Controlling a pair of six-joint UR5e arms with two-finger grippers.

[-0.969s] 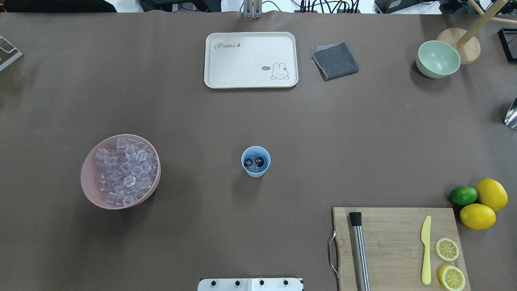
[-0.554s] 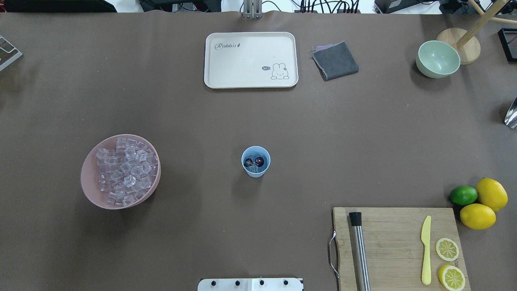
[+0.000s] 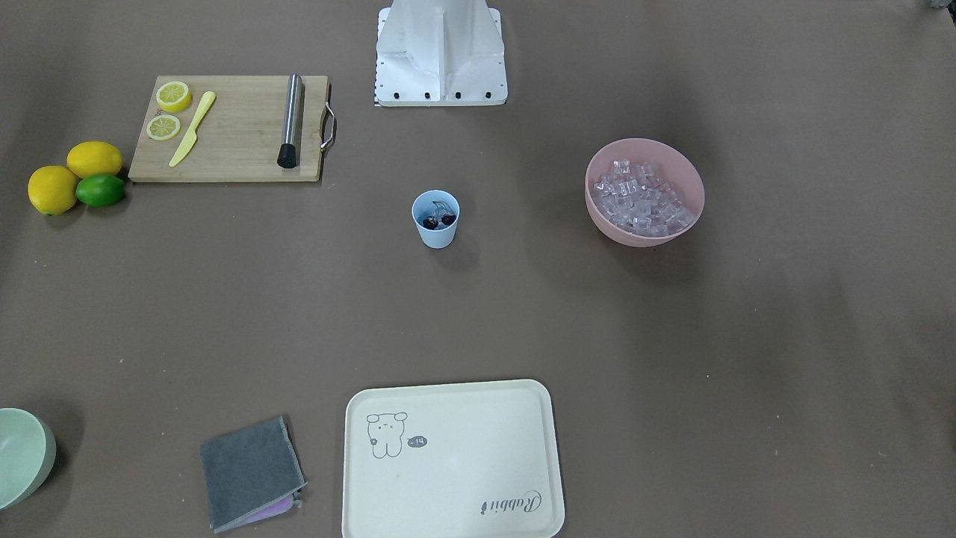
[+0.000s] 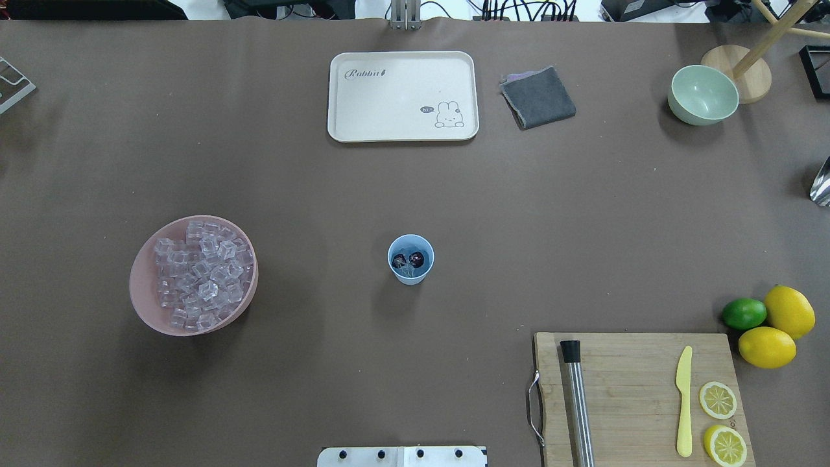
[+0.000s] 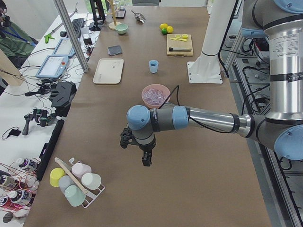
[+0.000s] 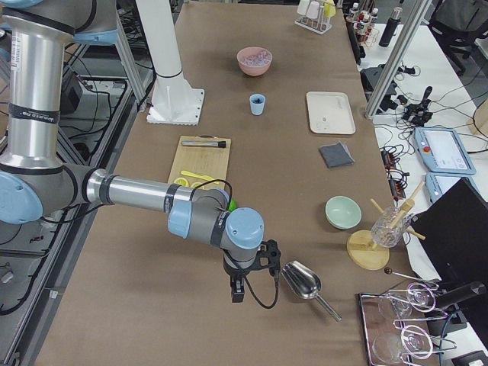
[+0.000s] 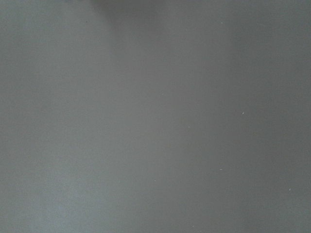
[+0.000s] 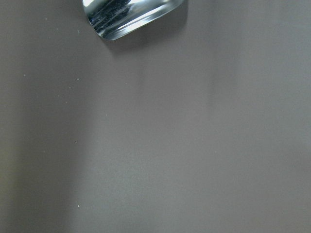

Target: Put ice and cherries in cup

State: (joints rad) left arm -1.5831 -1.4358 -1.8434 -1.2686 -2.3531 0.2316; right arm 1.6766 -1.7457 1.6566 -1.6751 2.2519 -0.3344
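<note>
The light blue cup [image 4: 410,259] stands upright mid-table and also shows in the front view [image 3: 435,220]. The dark cherries [image 4: 416,259] lie inside it on some clear ice. Several more ice cubes [image 4: 198,275] fill the pink bowl [image 4: 139,285] to the cup's left. My left gripper [image 5: 146,161] shows only in the exterior left view. It hangs over bare table far beyond the pink bowl, and I cannot tell if it is open or shut. My right gripper [image 6: 237,293] shows only in the exterior right view, beside a metal scoop [image 6: 303,280]. I cannot tell its state.
A cream tray [image 4: 403,96], a grey cloth [image 4: 538,97] and a pale green bowl [image 4: 703,95] sit at the far side. The cutting board [image 4: 639,395] holds a steel muddler, a yellow knife and lemon slices. Lemons and a lime [image 4: 744,313] lie beside it.
</note>
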